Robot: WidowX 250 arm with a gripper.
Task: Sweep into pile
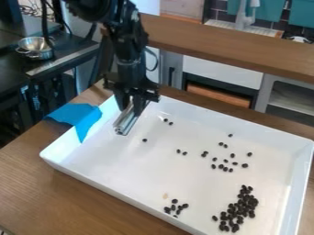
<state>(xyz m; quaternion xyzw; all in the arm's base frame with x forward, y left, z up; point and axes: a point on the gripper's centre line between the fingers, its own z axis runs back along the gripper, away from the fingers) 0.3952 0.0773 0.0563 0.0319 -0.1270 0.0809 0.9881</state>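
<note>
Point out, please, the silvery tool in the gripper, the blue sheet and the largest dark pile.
Silvery tool (126, 120): camera view, its middle.
Blue sheet (84, 117): camera view, its middle.
Largest dark pile (240, 208): camera view, pieces near its middle.

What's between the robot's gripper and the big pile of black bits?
In the camera view, a few loose black bits lie between the gripper and the big pile, on the white tray.

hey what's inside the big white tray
Small dark beans: a dense pile at the lower right, others scattered. Whatever lies behind the shiny tool at the claw or under the blue sheet is hidden.
</note>
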